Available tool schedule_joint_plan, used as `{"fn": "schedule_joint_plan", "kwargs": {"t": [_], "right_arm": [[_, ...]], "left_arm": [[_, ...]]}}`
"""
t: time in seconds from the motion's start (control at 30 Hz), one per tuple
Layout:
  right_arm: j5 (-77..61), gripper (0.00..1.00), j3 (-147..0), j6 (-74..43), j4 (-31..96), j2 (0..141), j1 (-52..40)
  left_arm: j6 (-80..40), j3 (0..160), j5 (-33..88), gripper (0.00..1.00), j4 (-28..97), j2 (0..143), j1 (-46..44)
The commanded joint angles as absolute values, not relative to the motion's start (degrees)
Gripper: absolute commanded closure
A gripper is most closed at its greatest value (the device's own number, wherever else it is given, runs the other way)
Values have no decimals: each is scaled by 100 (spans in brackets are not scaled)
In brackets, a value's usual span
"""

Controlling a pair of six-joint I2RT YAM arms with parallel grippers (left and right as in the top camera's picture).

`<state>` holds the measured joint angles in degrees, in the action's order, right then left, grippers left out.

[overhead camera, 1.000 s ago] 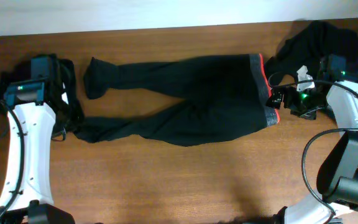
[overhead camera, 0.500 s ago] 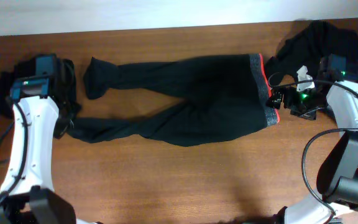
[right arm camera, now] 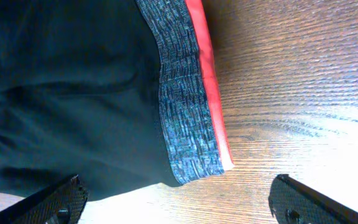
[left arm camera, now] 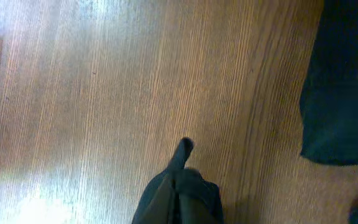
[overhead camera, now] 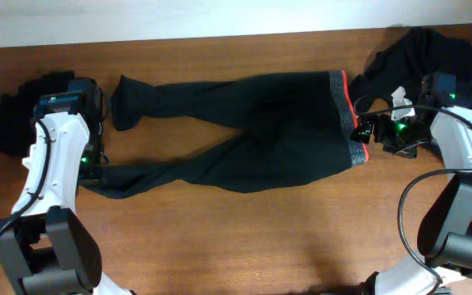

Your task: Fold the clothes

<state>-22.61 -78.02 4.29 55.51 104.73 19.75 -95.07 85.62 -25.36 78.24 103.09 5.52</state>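
Trousers (overhead camera: 260,135), long and black, lie flat across the brown table (overhead camera: 220,246), with the waist toward 3 o'clock and both legs running out toward 9 o'clock. A heap of dark clothes (overhead camera: 424,49) sits at 2 o'clock, and another dark garment (overhead camera: 11,123) at 9 o'clock. The right gripper (right arm camera: 179,208) is at the waist end, its jaws spread wide and holding nothing. The corner of the grey waistband (right arm camera: 185,118), edged with red-orange lining (right arm camera: 213,93), lies just ahead of them on the wood. The left gripper (overhead camera: 91,170) is at the end of the lower leg. A bunch of dark cloth (left arm camera: 179,193) fills the spot at its jaws, and they pinch it.
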Motion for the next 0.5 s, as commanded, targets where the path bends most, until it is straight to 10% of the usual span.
{"fn": "schedule_joint_plan", "kwargs": {"t": [0.0,0.13,0.37,0.47], "right_arm": [[-2359,1,-7902,403,5551,10388,1990],[-2359,1,-7902,403,5551,10388,1990],[-2359,1,-7902,403,5548,10388,1988],[-2359,1,-7902,403,5546,10388,1988]], "left_arm": [[-9872,8632,-2858,37,7811,10339,552],[-9006,8646,-3317,1,7811,10337,550],[-5468,8919,-3284,2,7592,10337,370],[-3607,8908,-2801,20,7581,10339,71]]}}
